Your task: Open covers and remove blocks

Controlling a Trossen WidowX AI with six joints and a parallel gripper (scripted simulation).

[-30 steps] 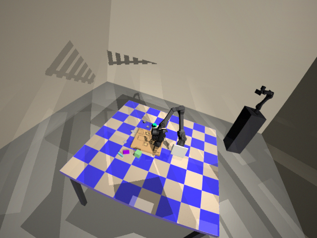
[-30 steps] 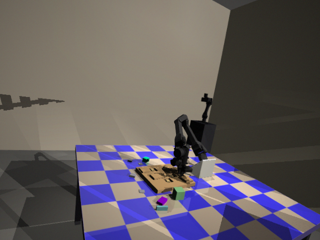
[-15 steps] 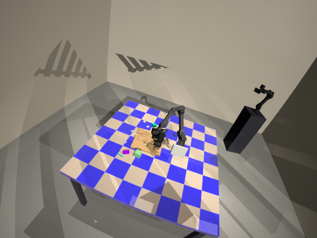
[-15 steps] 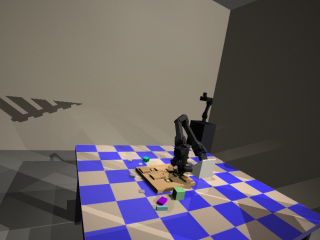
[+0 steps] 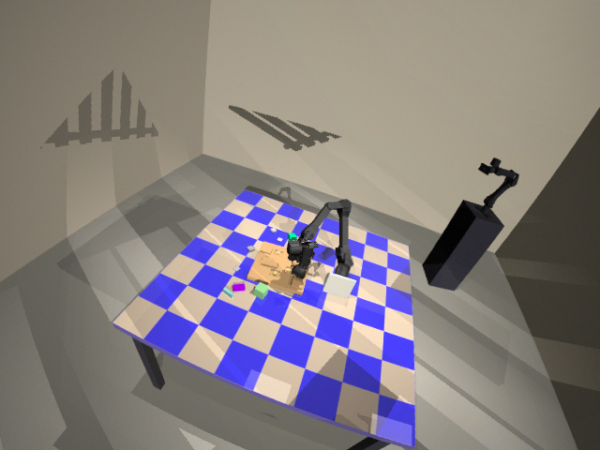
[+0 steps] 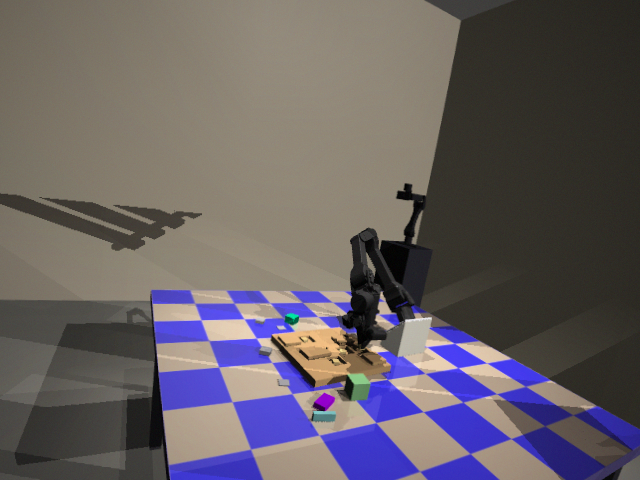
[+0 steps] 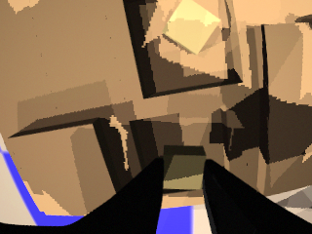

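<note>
The wooden puzzle board (image 5: 256, 272) (image 6: 321, 372) lies on the checkered table. My gripper (image 6: 363, 344) (image 7: 182, 167) is low over its right part, shut on a small yellow block (image 7: 184, 171). The block is at or just above its well; its exact height is unclear. Another yellow block (image 7: 192, 26) sits turned in the larger uncovered well ahead. More yellow blocks show in other wells, one near the board's far left (image 6: 305, 338) and one near the front (image 6: 336, 361). A raised wooden cover (image 7: 54, 163) is left of the fingers. Shadows and the hand hide parts of the board and covers.
A light green cube (image 5: 261, 291) (image 6: 357, 386), a purple block (image 5: 238, 287) (image 6: 324, 401) and a teal bar (image 5: 228, 292) (image 6: 324, 416) lie in front. A green block (image 5: 292, 236) (image 6: 292, 318) and several small grey pieces lie around. A white panel (image 5: 339, 285) (image 6: 415, 336) stands right.
</note>
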